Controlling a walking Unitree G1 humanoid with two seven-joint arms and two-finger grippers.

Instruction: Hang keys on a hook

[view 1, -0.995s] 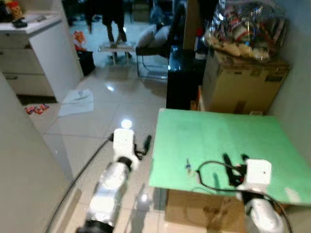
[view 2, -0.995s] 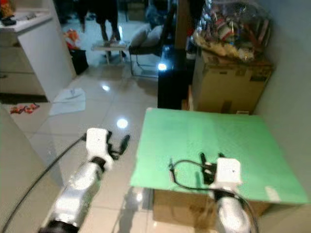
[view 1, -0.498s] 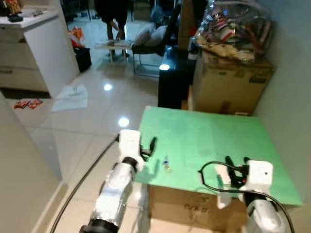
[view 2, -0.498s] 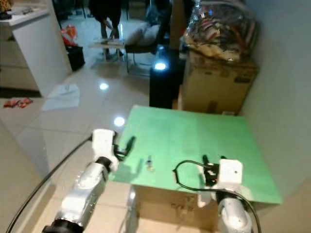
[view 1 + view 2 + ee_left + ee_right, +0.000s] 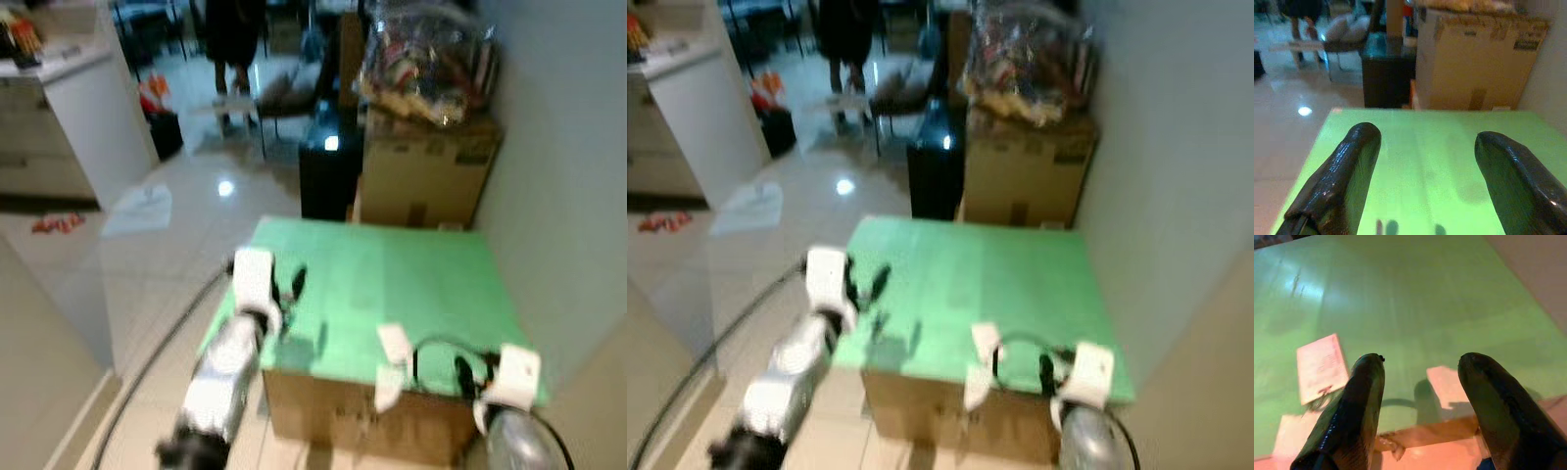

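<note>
Matt green sheet (image 5: 392, 279) over brown cardboard box (image 5: 362, 426); glossy pale floor tiles (image 5: 186, 215); crinkly clear plastic wrap (image 5: 426, 54).

Counted: one green board (image 5: 392, 284), laid on one cardboard box (image 5: 362, 426). Two pale paper tags (image 5: 1320, 367) are seen at its near edge. One further cardboard box (image 5: 426, 181) is noted behind, topped by one clear bag of goods (image 5: 426, 59). One black cabinet (image 5: 323, 171). One person's legs (image 5: 230, 44) are seen beyond.
</note>
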